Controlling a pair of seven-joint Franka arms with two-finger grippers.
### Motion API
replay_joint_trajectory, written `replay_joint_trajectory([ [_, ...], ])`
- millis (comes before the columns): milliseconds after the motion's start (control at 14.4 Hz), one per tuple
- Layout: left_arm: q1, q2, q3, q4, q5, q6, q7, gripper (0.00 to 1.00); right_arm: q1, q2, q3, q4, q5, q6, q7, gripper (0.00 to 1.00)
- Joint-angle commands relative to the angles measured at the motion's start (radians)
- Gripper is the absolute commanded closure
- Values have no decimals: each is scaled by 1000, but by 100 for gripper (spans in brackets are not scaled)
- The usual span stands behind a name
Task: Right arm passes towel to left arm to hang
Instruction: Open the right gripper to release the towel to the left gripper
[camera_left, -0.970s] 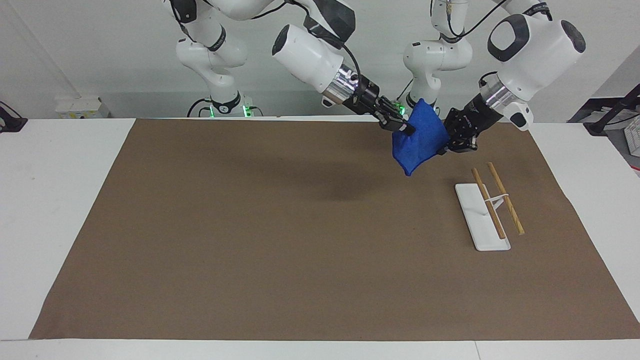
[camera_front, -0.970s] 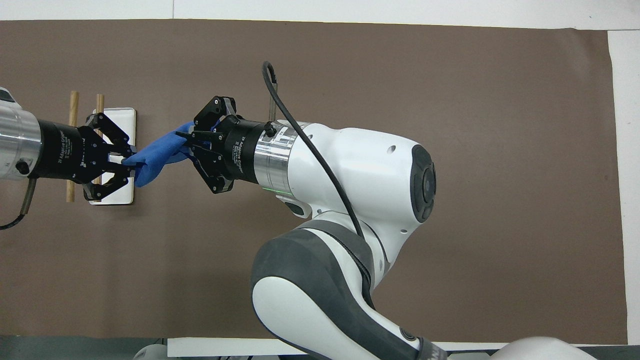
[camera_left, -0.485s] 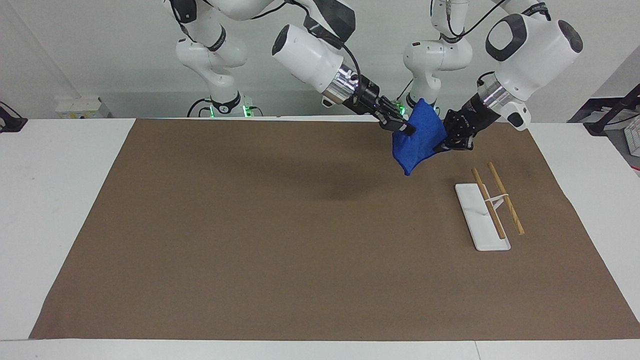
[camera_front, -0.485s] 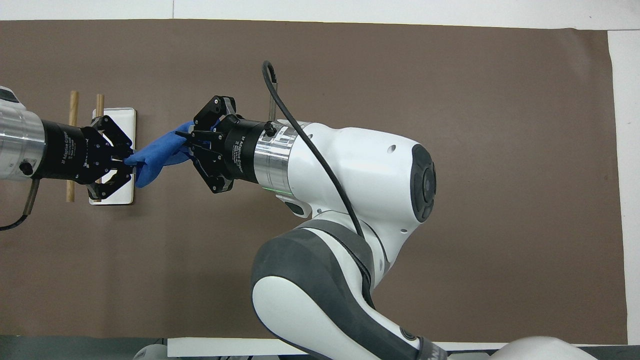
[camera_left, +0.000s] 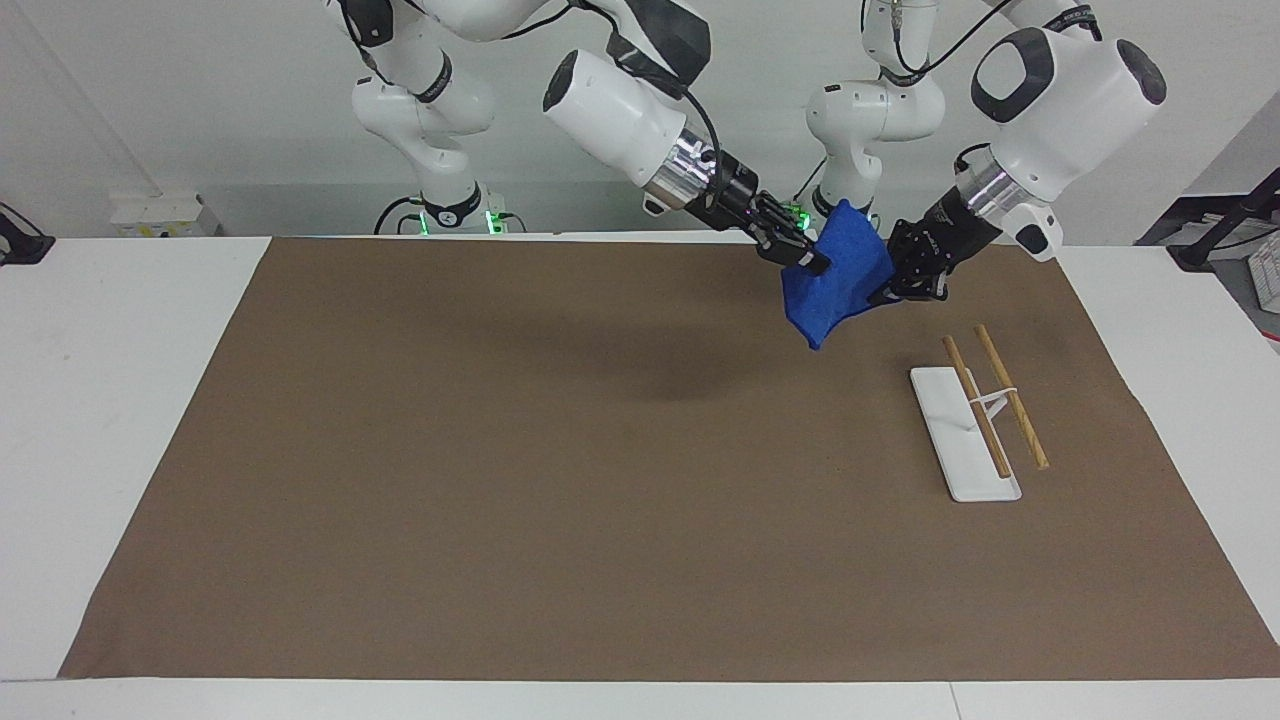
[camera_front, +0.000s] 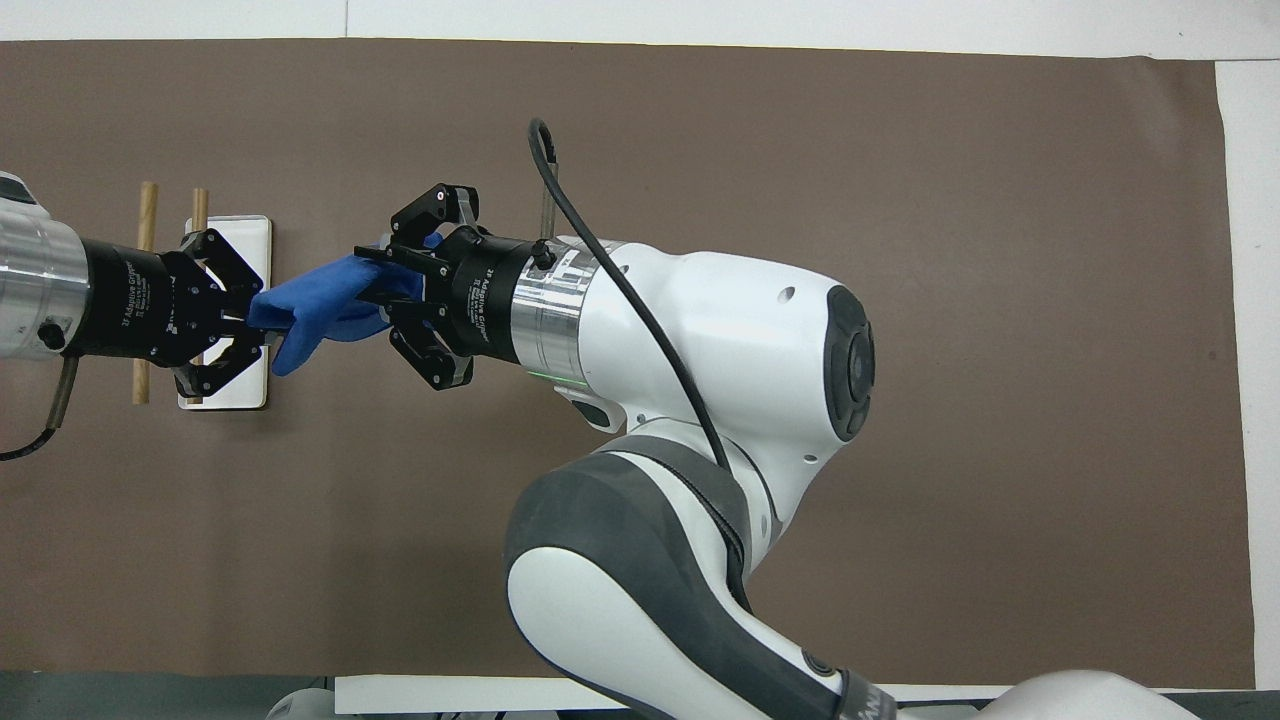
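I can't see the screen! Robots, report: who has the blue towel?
Left tool shut and right tool opening on small bright-blue terry towel, held in air. White rack with wooden rods unobstructed.

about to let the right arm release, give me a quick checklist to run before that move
1. Left claw shut on the towel: ok, it grips the corner toward the left arm's end.
2. Right claw shut on the towel: no, it is already opening.
3. Towel off the table: ok, it hangs in the air between the two claws.
4. Rack upright with both wooden rods in place: ok.
5. Nothing on the brown mat between towel and rack: ok.
6. Left grip deep enough to carry the towel alone: cannot tell.
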Motion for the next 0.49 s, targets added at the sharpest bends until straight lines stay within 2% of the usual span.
replay_joint_trajectory([
  [0, -10, -31, 10, -34, -15, 23, -2, 100, 1, 12, 2, 14, 0, 7, -86, 0],
  [208, -4, -23, 10, -32, -15, 82, 6, 100, -13, -1, -10, 3, 0, 6, -161, 0],
  [416, 1, -15, 10, -31, -14, 171, 112, 100, -16, -53, -61, -53, -9, 6, -458, 0],
])
